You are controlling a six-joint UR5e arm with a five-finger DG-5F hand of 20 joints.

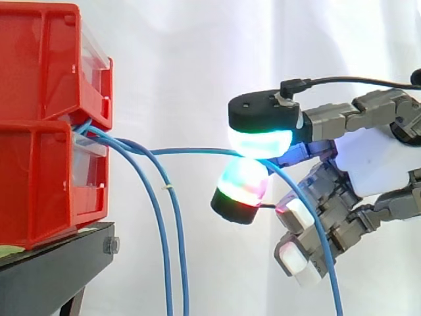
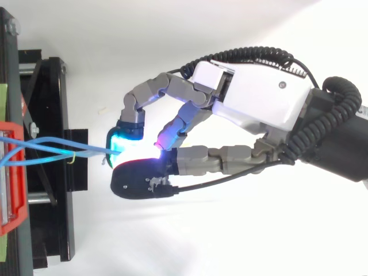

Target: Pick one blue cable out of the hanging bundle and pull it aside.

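Hand [image 1: 371, 161] fingers [image 1: 262, 135] pinch one blue cable [image 1: 191, 151] at 3 o'clock of red bins [image 1: 39, 164]. Risk: thin cable slips from the pinch; harder pull may drag hanging bundle [image 1: 164, 257] along.

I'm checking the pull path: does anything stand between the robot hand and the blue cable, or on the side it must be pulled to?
Nothing visible does. The robot hand pinches one blue cable between its pads; the other blue cables hang apart, nearer the red bins.
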